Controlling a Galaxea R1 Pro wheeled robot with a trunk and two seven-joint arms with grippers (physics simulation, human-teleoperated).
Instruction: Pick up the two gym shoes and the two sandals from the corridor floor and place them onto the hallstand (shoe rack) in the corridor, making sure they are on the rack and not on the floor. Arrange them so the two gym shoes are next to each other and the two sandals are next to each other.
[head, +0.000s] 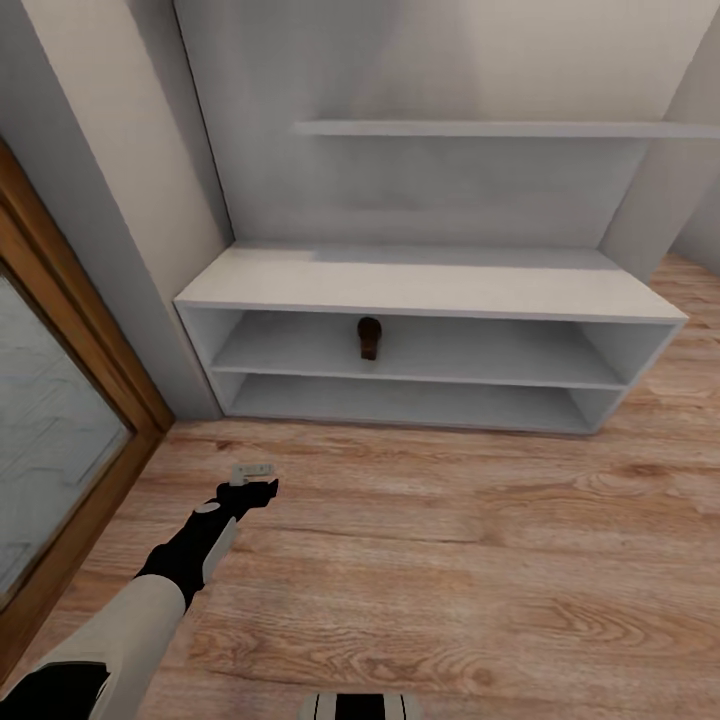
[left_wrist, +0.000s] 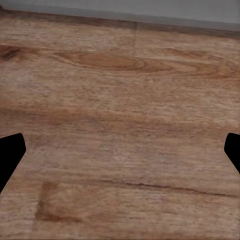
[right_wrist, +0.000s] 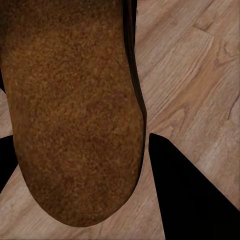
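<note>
- While the left arm reaches forward over the corridor floor (head: 450, 560), its left gripper (head: 252, 487) hangs low above the planks, near the wooden door frame (head: 90, 330) on the left and short of the hallstand (head: 430, 285).
- From the left wrist view, the two dark fingertips (left_wrist: 10, 155) sit at opposite edges with bare wood-grain floor (left_wrist: 120, 125) between them: spread wide, holding nothing.
- Further right, one dark brown sandal (head: 370, 338) lies on the upper open shelf of the hallstand, a little left of that shelf's middle, well apart from the left gripper and beyond it.
- On the right wrist view, a second sandal (right_wrist: 70, 110) shows its tan-brown sole-like surface, rounded end toward the camera, lying between the fingers of the right gripper (right_wrist: 80, 170).
- One black finger (right_wrist: 190, 195) stands just beside the sandal's edge; the jaws are closed around the sandal, with plank floor (right_wrist: 200, 75) behind it.
</note>
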